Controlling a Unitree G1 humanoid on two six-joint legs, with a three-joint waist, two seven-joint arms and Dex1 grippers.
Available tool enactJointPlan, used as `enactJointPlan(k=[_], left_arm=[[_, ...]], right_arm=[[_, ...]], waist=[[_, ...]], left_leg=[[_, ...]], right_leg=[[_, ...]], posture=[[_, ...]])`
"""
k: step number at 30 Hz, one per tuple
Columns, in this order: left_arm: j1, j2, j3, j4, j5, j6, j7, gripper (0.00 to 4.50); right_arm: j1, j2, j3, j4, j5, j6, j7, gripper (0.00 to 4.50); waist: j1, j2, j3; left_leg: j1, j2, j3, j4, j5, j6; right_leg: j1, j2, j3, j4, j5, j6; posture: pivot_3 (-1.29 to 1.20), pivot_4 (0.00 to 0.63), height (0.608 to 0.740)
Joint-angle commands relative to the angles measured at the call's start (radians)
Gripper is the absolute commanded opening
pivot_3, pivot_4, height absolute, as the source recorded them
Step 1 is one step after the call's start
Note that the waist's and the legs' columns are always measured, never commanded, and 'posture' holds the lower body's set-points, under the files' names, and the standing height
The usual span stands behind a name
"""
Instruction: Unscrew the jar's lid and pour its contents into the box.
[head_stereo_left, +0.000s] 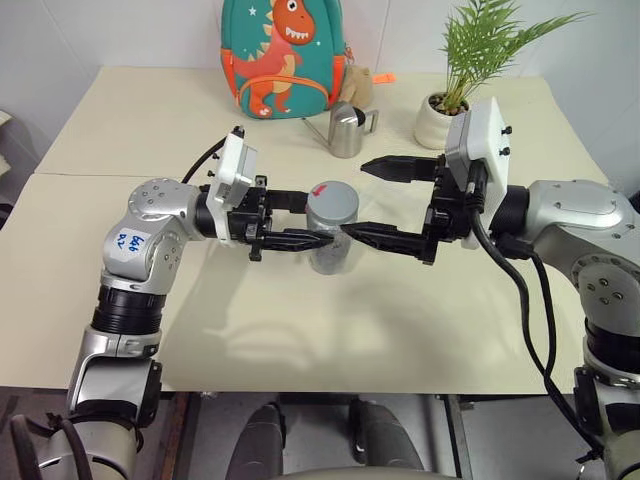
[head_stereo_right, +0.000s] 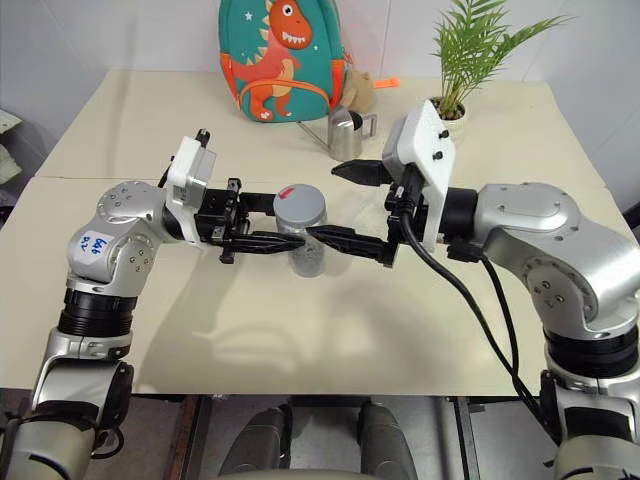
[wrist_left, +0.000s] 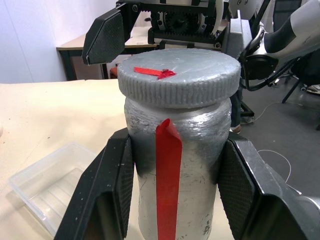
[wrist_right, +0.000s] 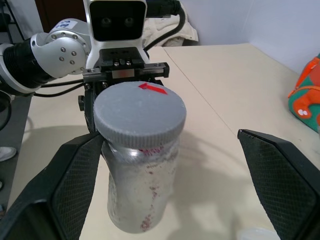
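The left gripper (head_stereo_left: 300, 222) is reaching in level from the robot's left and is clamping the jar (head_stereo_left: 331, 240) by its body, just below the lid (head_stereo_left: 332, 199). In the left wrist view its two black fingers (wrist_left: 107, 192) are pressing against opposite sides of the silver-grey jar, with the red stripe (wrist_left: 168, 175) running down the wall between them. The jar is being held upright above the cream table (head_stereo_left: 300, 330), and the lid is still sitting screwed on top, a red tape mark (wrist_left: 152, 72) stuck on its flat face.

The right gripper (head_stereo_left: 362, 200) is coming in level from the opposite side with its jaws standing wide apart. One finger is lying beside the jar's body, with its tip close to the left gripper's fingertip; whether it is touching the jar cannot be told. The other finger (head_stereo_left: 395, 169) is hanging well clear behind the lid. In the right wrist view the lid is sitting between the two spread fingers, close to one and far from the other, so nothing is being gripped on that side.

The box (wrist_left: 47, 182), a clear plastic tray, is lying on the table below the right gripper.

Further back on the table, a steel jug (head_stereo_left: 347, 130), a dinosaur backpack (head_stereo_left: 285, 55) and a potted plant (head_stereo_left: 450, 100) are standing.
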Motion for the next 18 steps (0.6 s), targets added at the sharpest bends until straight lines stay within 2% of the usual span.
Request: enactJointPlan(k=[1, 11, 18], left_arm=[[-0.008, 0.010, 0.011, -0.036, -0.021, -0.017, -0.032, 1.97], [-0.016, 0.010, 0.013, -0.010, -0.008, -0.031, -0.044, 1.97], [-0.022, 0.006, 0.010, 0.008, -0.002, -0.046, -0.053, 1.97]], right_arm=[[0.013, -0.033, -0.045, -0.014, -0.005, 0.003, -0.004, 4.49], [0.041, -0.066, -0.074, -0.025, 0.013, 0.011, 0.002, 4.49], [-0.008, -0.012, -0.146, -0.023, 0.153, 0.062, -0.049, 4.49]], waist=[[0.000, 0.000, 0.000], [0.000, 0.000, 0.000], [0.000, 0.000, 0.000]], left_leg=[[0.000, 0.000, 0.000, 0.000, 0.000, 0.000], [0.000, 0.000, 0.000, 0.000, 0.000, 0.000], [0.000, 0.000, 0.000, 0.000, 0.000, 0.000]], right_leg=[[0.000, 0.000, 0.000, 0.000, 0.000, 0.000], [0.000, 0.000, 0.000, 0.000, 0.000, 0.000], [0.000, 0.000, 0.000, 0.000, 0.000, 0.000]], posture=[[0.00, 0.150, 0.740], [0.00, 0.150, 0.740], [0.00, 0.150, 0.740]])
